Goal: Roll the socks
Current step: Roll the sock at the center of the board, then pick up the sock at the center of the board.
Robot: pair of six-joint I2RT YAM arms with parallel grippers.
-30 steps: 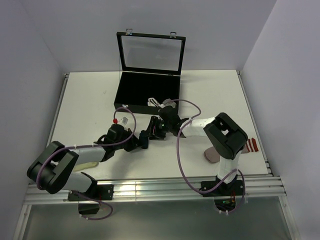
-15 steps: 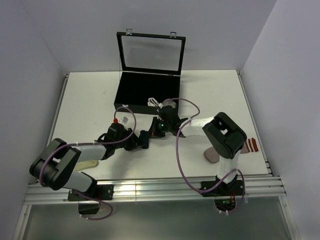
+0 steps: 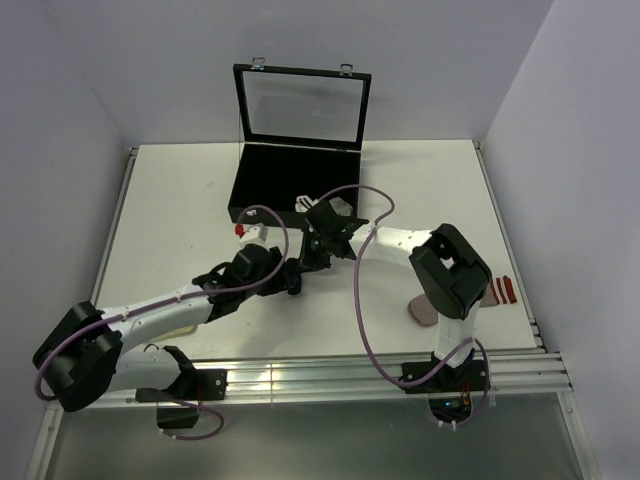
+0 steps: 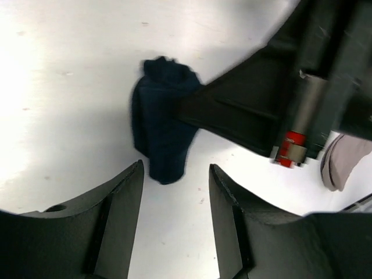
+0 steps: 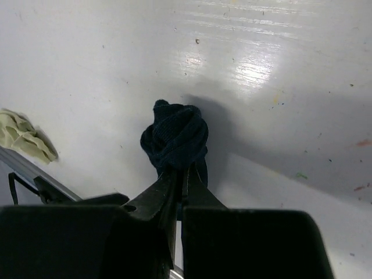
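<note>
Here, in the top view, I see both arms reaching to the middle of the white table [image 3: 180, 190], just in front of an open black case [image 3: 262, 178].

Navy sock [image 5: 174, 136]: bunched into a small dark bundle on the table between the two tools, and apart from the case.

Right tool [image 5: 181, 171]: its fingers are pressed together, pinching the near edge of the navy sock. The bundle sits just beyond the fingertips. From the left wrist view, one dark finger of this tool pushes into the sock's side.

Left tool [image 4: 174, 171]: its jaws stand apart, low over the table. The lower end of the navy sock [image 4: 163, 133] lies just in front of the gap between the two fingertips. I cannot tell whether either finger touches the fabric.

Greyish sock [image 3: 425, 310]: flat on the table beside the right arm's base, well apart from the tools.

Pale yellow-green cloth [image 5: 23, 136]: crumpled near the table's front edge.
</note>
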